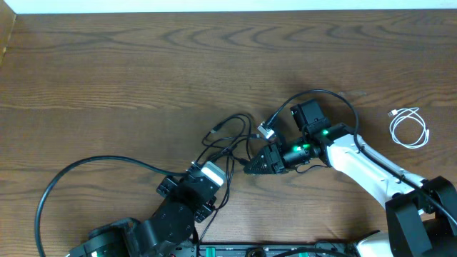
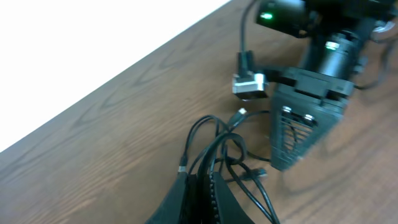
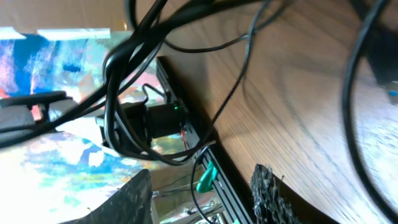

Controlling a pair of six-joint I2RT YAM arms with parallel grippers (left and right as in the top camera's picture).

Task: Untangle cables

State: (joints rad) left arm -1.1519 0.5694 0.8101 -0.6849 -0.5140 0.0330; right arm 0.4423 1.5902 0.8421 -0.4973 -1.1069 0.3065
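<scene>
left gripper [image 2: 198, 182] pinching black cables [image 2: 211, 152], right gripper [image 1: 251, 166] — spread

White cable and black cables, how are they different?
The white cable is one tidy coil; the black cables are several in a messy tangle. The white cable lies alone at the right; the black cables lie mid-table. Both rest on the table.

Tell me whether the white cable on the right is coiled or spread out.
Coiled. The white cable lies in round overlapping loops, lying apart from the tangled black cables.
</scene>
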